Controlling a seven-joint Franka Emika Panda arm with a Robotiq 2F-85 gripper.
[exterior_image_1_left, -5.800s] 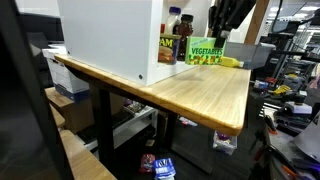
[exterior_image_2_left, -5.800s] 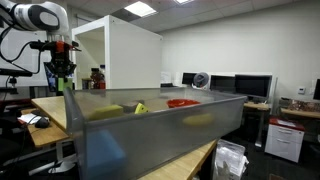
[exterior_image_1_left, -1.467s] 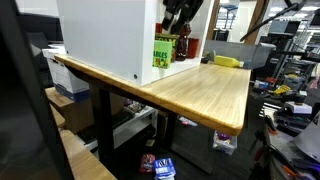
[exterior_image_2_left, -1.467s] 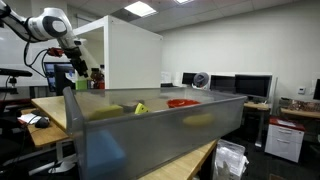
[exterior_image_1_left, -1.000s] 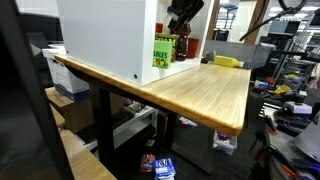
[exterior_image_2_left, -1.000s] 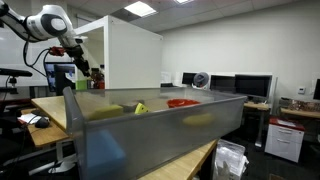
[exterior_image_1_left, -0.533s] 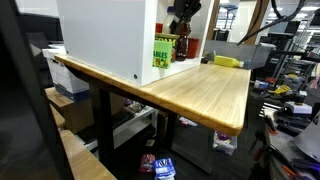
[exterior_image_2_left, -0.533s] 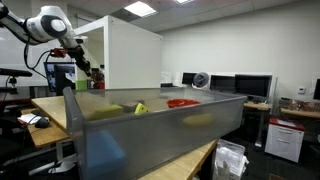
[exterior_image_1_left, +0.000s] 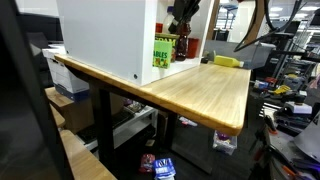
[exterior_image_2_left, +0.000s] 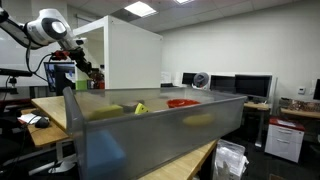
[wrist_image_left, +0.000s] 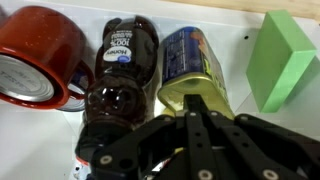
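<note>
In the wrist view my gripper (wrist_image_left: 195, 108) is shut, its black fingers pressed together with nothing between them. It hovers just over a yellow and blue can (wrist_image_left: 190, 62). Beside that can lie a dark plastic bottle (wrist_image_left: 120, 75) and a red mug (wrist_image_left: 35, 55); a green box (wrist_image_left: 280, 60) is on the other side. In an exterior view the gripper (exterior_image_1_left: 183, 15) hangs above the green box (exterior_image_1_left: 162, 52) and the bottle (exterior_image_1_left: 183, 45) at the open side of a white cabinet (exterior_image_1_left: 100, 40). The gripper (exterior_image_2_left: 88, 70) also shows from afar.
The wooden table (exterior_image_1_left: 200, 95) carries the white cabinet and a yellow object (exterior_image_1_left: 228, 61) at its far end. A large grey translucent bin (exterior_image_2_left: 150, 125) fills the foreground of an exterior view. Desks, monitors and clutter surround the table.
The green box, a little farther out several seconds ago, now stands at the cabinet's opening. Over the last second the jaws came together; the arm moved sideways.
</note>
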